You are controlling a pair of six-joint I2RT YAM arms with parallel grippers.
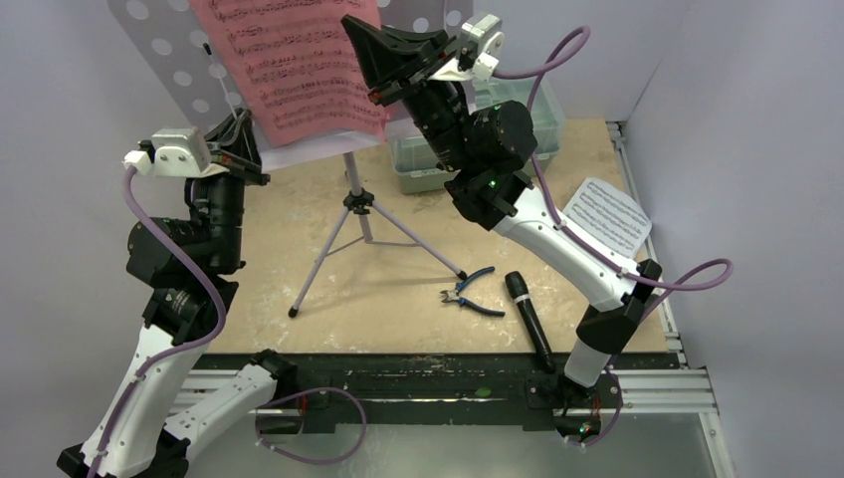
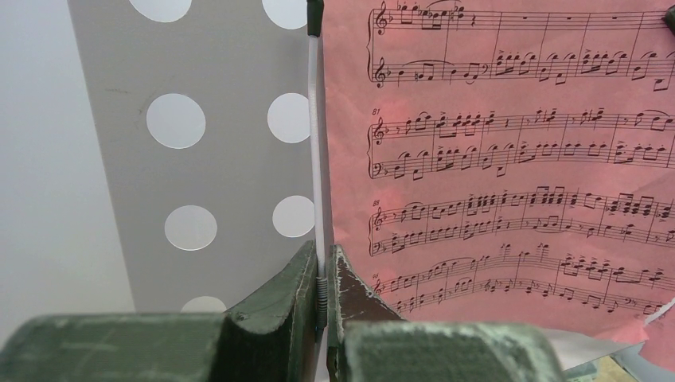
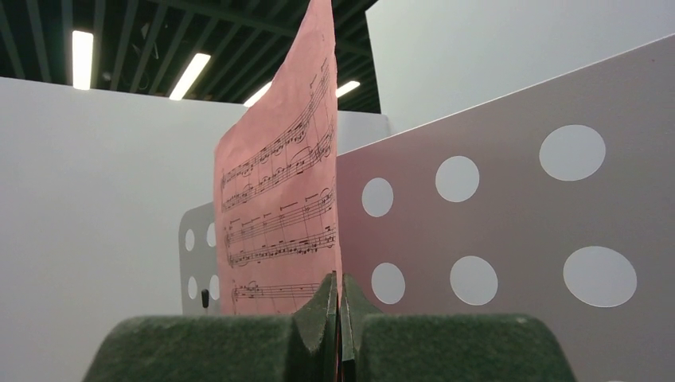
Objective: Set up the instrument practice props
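Note:
The pale lilac perforated music stand [image 1: 164,50] rises on tripod legs [image 1: 358,224] at the back left. A pink sheet of music [image 1: 299,70] leans on its desk. My left gripper [image 1: 247,127] is shut on the stand's thin white page-holder wire [image 2: 316,159] at its spring, just left of the pink sheet [image 2: 509,159]. My right gripper [image 1: 366,62] is shut on the pink sheet's [image 3: 278,215] right edge, in front of the holed desk [image 3: 509,215]. A white sheet of music [image 1: 607,214] lies flat at the right. The black microphone [image 1: 527,319] lies near the front edge.
Blue-handled pliers [image 1: 470,293] lie beside the microphone, near a tripod foot. A translucent green toolbox [image 1: 423,164] sits behind the right arm. White walls enclose the back and right of the table.

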